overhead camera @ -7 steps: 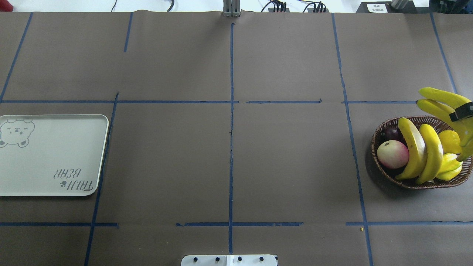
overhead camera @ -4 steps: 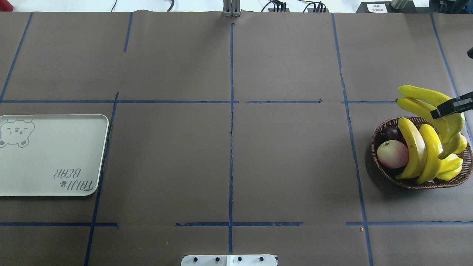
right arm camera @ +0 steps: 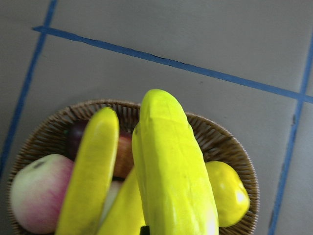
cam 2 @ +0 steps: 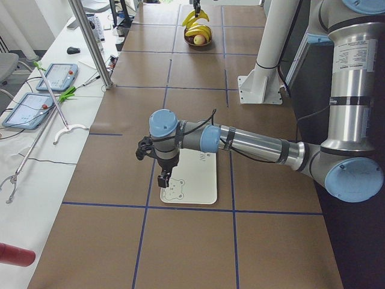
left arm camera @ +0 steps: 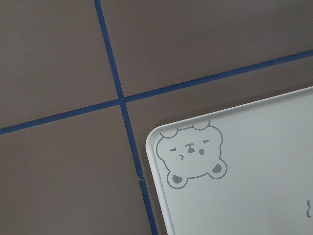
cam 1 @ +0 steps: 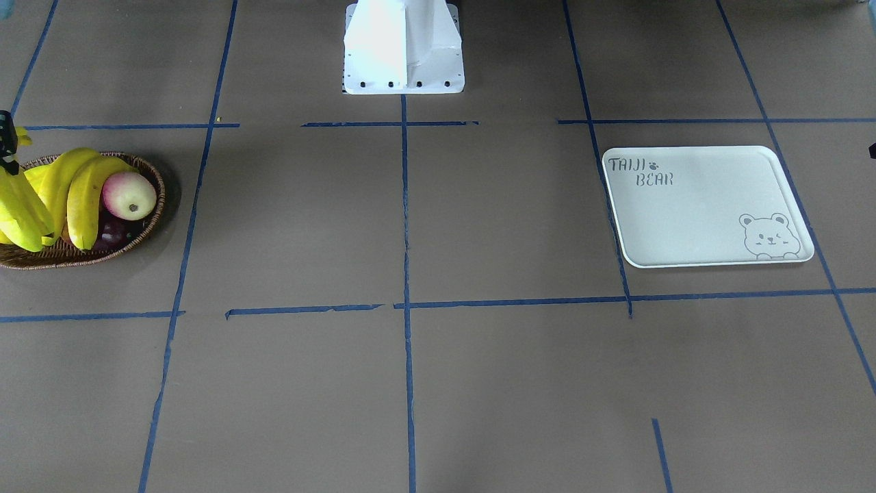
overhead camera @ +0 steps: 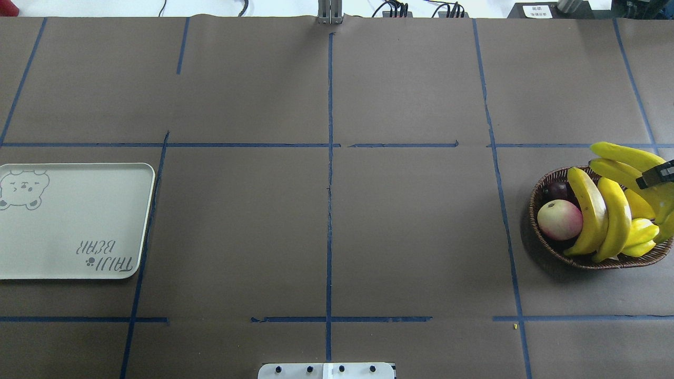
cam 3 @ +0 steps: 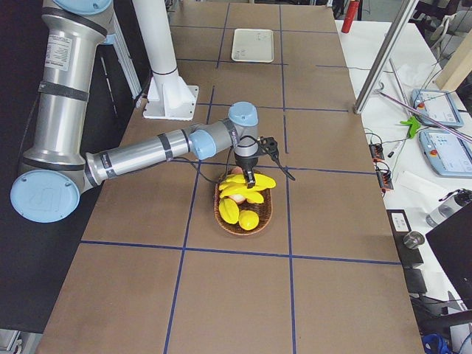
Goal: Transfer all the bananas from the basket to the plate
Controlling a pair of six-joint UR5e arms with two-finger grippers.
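Observation:
My right gripper (overhead camera: 656, 176) is shut on two yellow bananas (overhead camera: 624, 158) and holds them just above the far right side of the wicker basket (overhead camera: 533, 206). They cover the middle of the right wrist view (right arm camera: 171, 161). Two more bananas (overhead camera: 605, 216) lie across the basket beside an apple. The white plate (overhead camera: 79, 221) lies at the table's far left with nothing on it. My left gripper (cam 2: 163, 179) hovers over the plate's bear corner (left arm camera: 193, 156). It shows only in the exterior left view, so I cannot tell whether it is open or shut.
The basket also holds a red-and-cream apple (overhead camera: 559, 219), a dark plum (overhead camera: 555, 190) and plump yellow mango-like fruits (overhead camera: 641, 232). The white robot base (cam 1: 404, 48) stands at the near middle edge. Blue tape lines cross the brown table cover.
My right gripper and its two bananas swung left, then came back right and lower over the basket. The fruit in the basket and the plate have not moved.

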